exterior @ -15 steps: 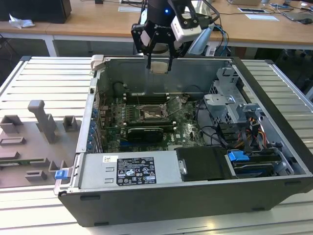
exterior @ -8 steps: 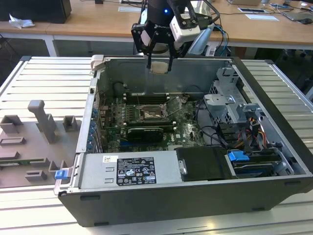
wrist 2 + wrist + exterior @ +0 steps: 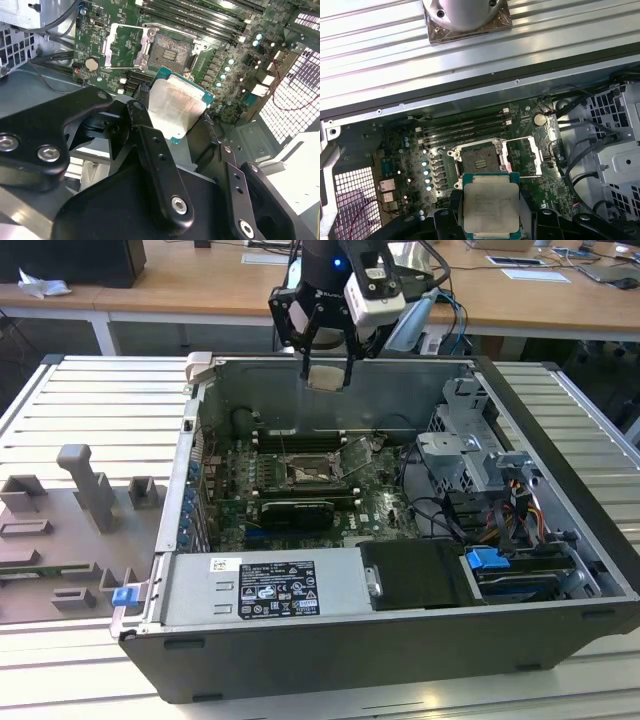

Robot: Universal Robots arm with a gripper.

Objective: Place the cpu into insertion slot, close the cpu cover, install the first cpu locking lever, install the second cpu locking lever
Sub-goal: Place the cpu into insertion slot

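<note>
Gripping cpu (image 3: 327, 378) in hand (image 3: 327, 370), fingers (image 3: 155, 160) clenched on two opposite edges, silvery top showing in both wrist views. Hanging high over open case (image 3: 300, 660), about level with its back wall in the exterior view, well apart from board (image 3: 385, 505). Not seated yet; leaving slot (image 3: 479, 161) bare, dark centre exposed in both wrist views. Relation that matters: mostly straight down from hand to slot, plus a small shift toward the exterior view's left, judging by that view; probably not plumb over it. Held flat, looking roughly level there. No long axis to give, being square; edges running roughly parallel to slot's rim in the first wrist view, so judged near squared up, though corner marks too small to tell. Seen with cover (image 3: 536, 155) swung open, lying on the exterior view's right of slot, hinge side next to it, clear of the socket mouth. Flanked by memory slots (image 3: 465, 131) on the back-wall side of slot. Cables (image 3: 440, 510) and drive cage (image 3: 470, 440) further to the exterior view's right, well apart from hand. Resting on ribbed counter (image 3: 90, 400), whole case. One arm only, so no choice of nearer hand.
</note>
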